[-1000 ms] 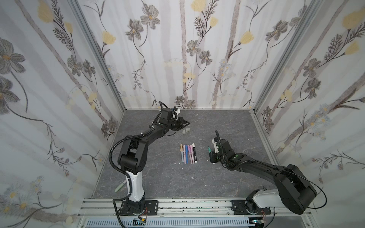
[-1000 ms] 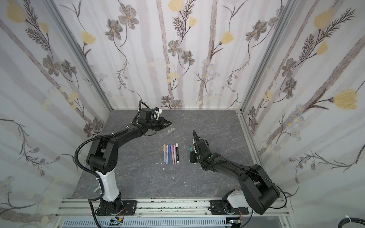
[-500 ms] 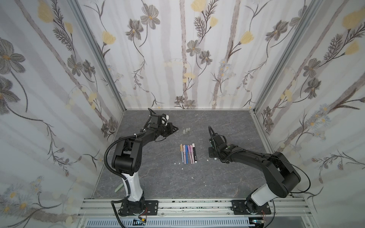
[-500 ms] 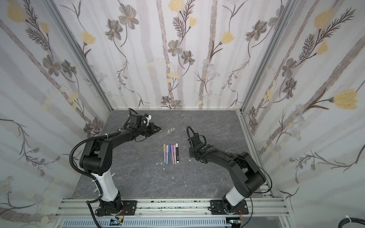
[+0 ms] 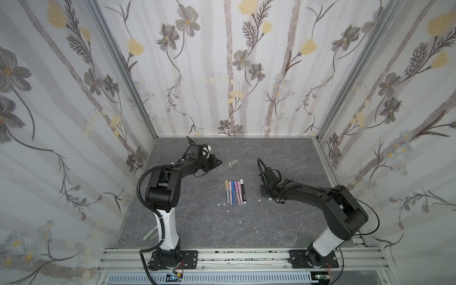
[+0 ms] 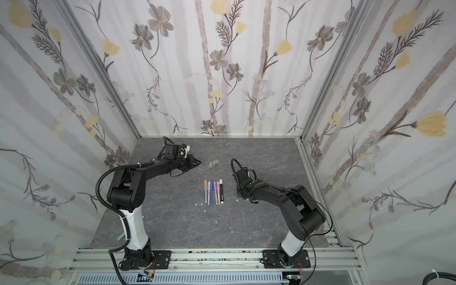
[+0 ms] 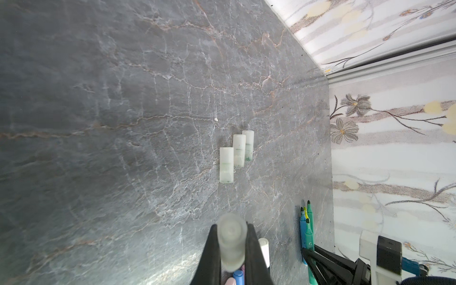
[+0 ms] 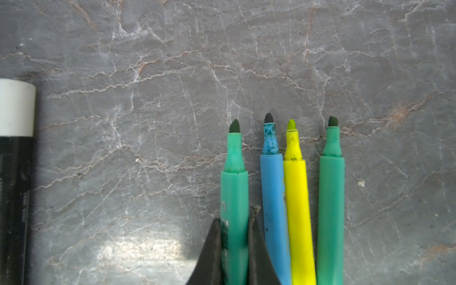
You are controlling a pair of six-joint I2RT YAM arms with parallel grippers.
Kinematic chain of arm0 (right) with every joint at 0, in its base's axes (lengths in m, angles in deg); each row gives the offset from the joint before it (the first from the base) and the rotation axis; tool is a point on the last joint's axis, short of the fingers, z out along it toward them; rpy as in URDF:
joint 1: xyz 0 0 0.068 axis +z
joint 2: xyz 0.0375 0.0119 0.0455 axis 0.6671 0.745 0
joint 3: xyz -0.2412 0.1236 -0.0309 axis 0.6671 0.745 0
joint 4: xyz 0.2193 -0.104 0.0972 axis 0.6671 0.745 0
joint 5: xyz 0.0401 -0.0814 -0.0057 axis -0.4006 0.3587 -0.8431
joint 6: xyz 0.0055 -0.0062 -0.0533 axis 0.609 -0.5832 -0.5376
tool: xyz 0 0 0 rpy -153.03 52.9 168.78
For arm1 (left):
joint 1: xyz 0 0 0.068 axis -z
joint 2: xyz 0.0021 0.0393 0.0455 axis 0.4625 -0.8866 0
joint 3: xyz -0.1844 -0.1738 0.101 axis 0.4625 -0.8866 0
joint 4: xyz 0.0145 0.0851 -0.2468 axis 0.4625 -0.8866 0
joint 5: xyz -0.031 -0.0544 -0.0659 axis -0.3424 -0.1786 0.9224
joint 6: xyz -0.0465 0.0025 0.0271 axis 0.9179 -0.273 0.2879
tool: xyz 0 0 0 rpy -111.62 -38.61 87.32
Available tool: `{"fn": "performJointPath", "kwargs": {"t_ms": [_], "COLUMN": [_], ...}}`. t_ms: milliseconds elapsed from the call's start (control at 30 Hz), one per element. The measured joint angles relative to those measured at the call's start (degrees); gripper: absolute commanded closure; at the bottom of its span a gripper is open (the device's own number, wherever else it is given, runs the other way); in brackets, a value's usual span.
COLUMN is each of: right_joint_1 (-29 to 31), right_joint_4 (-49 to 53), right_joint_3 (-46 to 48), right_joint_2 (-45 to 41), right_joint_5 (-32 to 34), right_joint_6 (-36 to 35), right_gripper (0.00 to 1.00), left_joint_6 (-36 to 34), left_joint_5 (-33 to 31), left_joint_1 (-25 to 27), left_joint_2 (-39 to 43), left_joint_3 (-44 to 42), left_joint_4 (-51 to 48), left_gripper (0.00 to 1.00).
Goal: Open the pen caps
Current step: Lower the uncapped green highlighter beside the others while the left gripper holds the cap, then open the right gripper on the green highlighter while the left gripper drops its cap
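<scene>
While the left gripper (image 7: pixel 232 232) pinches a translucent cap (image 7: pixel 231 246) near three loose caps (image 7: pixel 236 154), the right gripper (image 8: pixel 235 219) clamps an uncapped green marker (image 8: pixel 234 177) beside three other uncapped markers (image 8: pixel 297 197). The capped pens (image 5: pixel 235 192) lie in a row between the two grippers.

left arm (image 5: pixel 161 195) — black links, white lower column | ribbed black hose (image 5: pixel 138 191) | right arm (image 5: pixel 345 212) — alike | left pincer (image 5: pixel 217 163) black, tapered

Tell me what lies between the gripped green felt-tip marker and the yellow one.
An uncapped blue plastic marker, lying against the yellow plastic marker, seen in the right wrist view.
</scene>
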Motion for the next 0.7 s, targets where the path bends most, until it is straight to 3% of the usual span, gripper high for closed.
{"fn": "performJointPath", "kwargs": {"t_ms": [700], "right_joint_1": [0.39], "right_joint_4": [1.92], "right_joint_3": [-2.36], "right_joint_2": [2.4], "right_joint_5": [3.1], "right_joint_6": [-0.13], "right_gripper": [0.78], "left_joint_6": [-0.2], "left_joint_5": [0.0], "left_joint_1": [0.0], "left_joint_2": [-0.76], "left_joint_3": [0.15], "left_joint_4": [-0.04], "left_gripper": [1.0]}}
